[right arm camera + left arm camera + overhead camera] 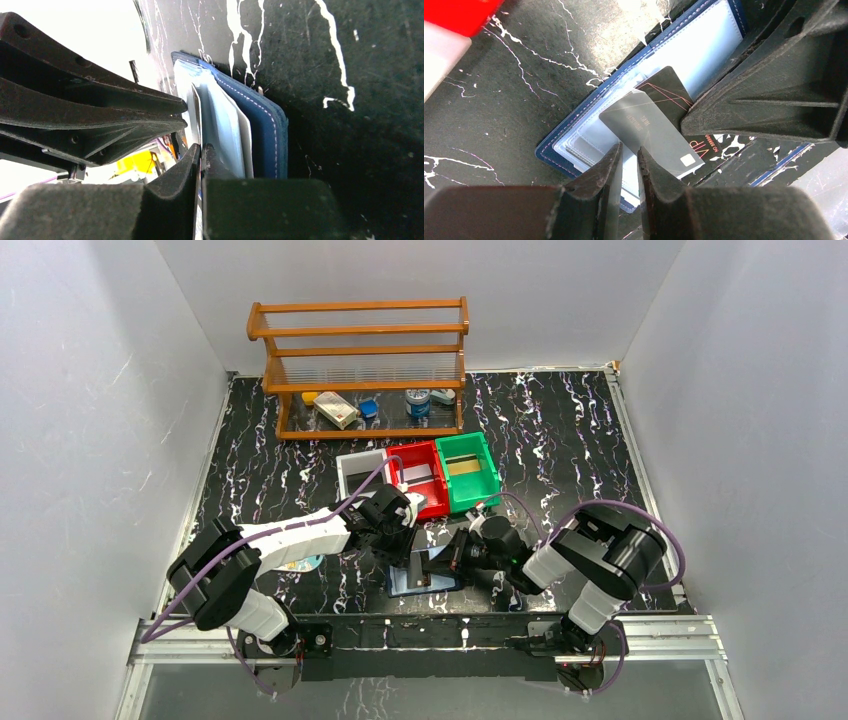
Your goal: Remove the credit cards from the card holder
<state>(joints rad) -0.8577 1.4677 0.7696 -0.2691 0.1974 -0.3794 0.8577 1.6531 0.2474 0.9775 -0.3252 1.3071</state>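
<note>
At the near edge of the black marbled table (560,440), just beyond the two arm bases, the card holder (420,587) is laid open. Its pale blue inner faces are turned up and its navy stitched border lies flat on the top. It is hemmed in from both sides. The left gripper (629,149) is set on it from the far left and the right gripper (201,146) from the right, and their tips are placed just beside each other over the clear sleeves.

The left fingers are drawn narrow, and nothing is pinched in the slit. The right fingers are nearly closed on a thin dark sheet (197,120), seen edge-on. A black card (668,89) is seen slanting out of the sleeves, one end hidden under the right gripper.

Just beyond the left wrist, a white bin (341,475), a red bin (400,455) and a green bin (470,502) are ranged side by side, so little room is left there. Wider open tabletop is found right of the green bin, up to the wall. Farthest off, a wooden rack (360,330) is stood against the back wall.
</note>
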